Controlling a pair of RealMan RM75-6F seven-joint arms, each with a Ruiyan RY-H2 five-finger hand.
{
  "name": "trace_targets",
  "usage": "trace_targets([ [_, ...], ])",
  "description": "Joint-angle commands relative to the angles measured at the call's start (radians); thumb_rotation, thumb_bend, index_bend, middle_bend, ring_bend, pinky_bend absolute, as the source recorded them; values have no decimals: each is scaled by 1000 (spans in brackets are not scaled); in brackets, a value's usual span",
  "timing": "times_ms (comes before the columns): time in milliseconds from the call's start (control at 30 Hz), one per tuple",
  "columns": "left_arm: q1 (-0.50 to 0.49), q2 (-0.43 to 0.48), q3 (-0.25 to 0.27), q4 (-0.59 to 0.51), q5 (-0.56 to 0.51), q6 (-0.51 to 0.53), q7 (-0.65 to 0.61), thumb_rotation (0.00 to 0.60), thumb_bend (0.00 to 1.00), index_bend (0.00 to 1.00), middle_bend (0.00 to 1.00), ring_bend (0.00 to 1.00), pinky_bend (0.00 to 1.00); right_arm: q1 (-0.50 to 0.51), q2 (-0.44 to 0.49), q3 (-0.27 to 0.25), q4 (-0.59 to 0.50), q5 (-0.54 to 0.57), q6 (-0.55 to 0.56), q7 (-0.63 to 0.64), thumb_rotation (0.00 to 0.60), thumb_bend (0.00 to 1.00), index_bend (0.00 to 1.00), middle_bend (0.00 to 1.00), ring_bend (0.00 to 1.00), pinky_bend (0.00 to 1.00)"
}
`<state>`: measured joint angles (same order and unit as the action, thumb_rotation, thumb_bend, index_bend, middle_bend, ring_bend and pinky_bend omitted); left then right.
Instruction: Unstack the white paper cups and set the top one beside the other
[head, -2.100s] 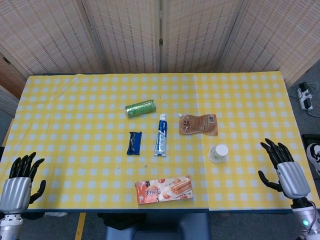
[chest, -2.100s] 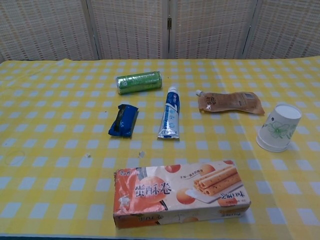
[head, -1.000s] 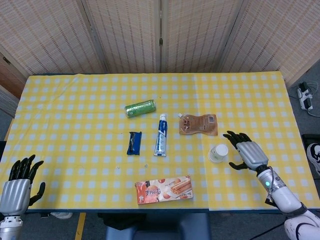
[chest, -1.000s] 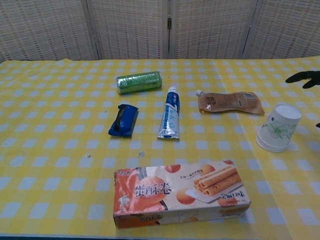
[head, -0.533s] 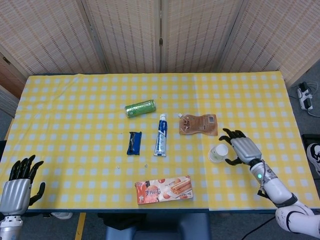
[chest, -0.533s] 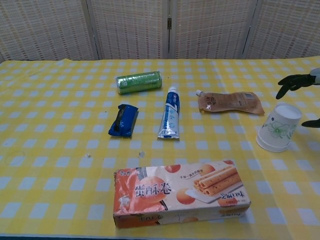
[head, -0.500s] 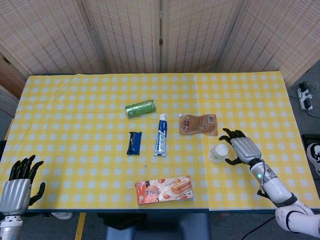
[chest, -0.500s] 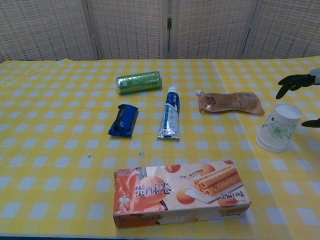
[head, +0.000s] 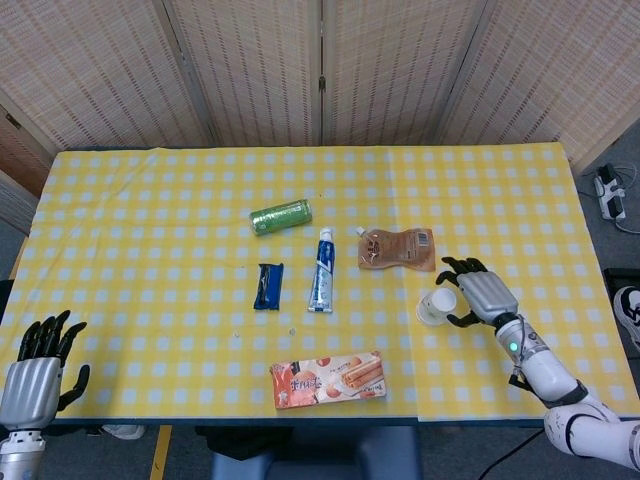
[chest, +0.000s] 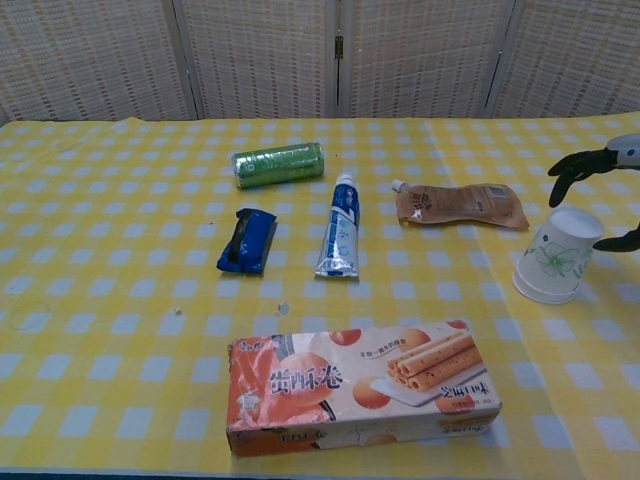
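Note:
The stacked white paper cups (head: 437, 306) (chest: 559, 255) stand upside down on the yellow checked cloth at the right; they carry a green flower print. My right hand (head: 478, 293) (chest: 606, 180) hovers just right of them with spread fingers either side of the top, close to the cup but not gripping it. My left hand (head: 38, 364) hangs open off the table's near left corner, far from the cups; the chest view does not show it.
A brown pouch (head: 398, 249) lies just behind the cups. A blue-white tube (head: 321, 270), a blue wrapper (head: 268, 285) and a green can (head: 280, 216) lie mid-table. An orange biscuit box (head: 328, 378) sits by the near edge.
My right hand has come in from the table's right edge to the cups, its fingers now around the top. The cups and my left hand have not moved.

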<state>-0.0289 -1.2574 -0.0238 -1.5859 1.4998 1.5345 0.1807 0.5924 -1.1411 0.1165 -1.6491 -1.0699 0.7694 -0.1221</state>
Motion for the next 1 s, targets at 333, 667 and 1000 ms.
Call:
trace_targets([
  [333, 1, 1, 0, 4, -5, -3, -5, 600, 493, 210, 70, 51, 0, 20, -1, -4, -6, 33, 3, -16, 600, 307, 346, 106, 100, 24],
  [667, 2, 0, -1, 8, -7, -3, -8, 600, 492, 210, 70, 50, 0, 28, 0, -8, -5, 50, 7, -13, 600, 349, 375, 122, 101, 24],
  [1000, 0, 1, -1, 7, -11, -8, -7, 600, 492, 209, 70, 49, 0, 17, 27, -12, -36, 31, 36, 1, 600, 370, 388, 130, 103, 24],
])
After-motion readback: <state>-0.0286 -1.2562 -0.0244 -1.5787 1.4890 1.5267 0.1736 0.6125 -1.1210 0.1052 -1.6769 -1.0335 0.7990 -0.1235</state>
